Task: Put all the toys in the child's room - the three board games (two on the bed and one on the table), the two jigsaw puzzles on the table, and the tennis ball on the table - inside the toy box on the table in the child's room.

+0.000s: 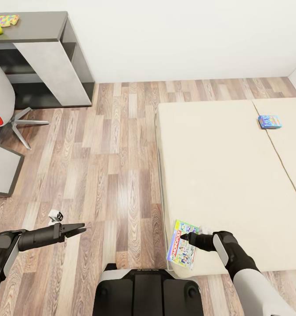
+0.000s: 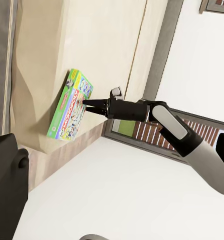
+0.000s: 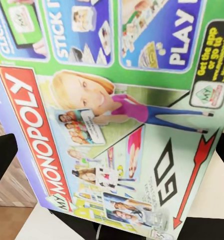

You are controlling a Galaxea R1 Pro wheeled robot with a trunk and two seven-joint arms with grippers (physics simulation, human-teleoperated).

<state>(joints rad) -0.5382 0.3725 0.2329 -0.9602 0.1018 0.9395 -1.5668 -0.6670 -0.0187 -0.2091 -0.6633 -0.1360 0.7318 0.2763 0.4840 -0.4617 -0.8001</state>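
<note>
The right hand (image 1: 186, 237) is low over the green-white Monopoly box (image 1: 182, 249) at the cream bed's (image 1: 218, 175) corner, fingers straddling it, grip unclear; left hand (image 1: 80, 228) is open wide, empty

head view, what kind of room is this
Most likely a child's bedroom: a cream bed with a Monopoly box at its corner and a blue game box on it, a grey desk holding a bright jigsaw, and wood-plank floor.

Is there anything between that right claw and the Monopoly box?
Nothing visible. The right gripper is right over the Monopoly box, which is at the near corner of the bed, extending slightly past the edge. In the right wrist view the box's printed face is unobstructed.
</note>
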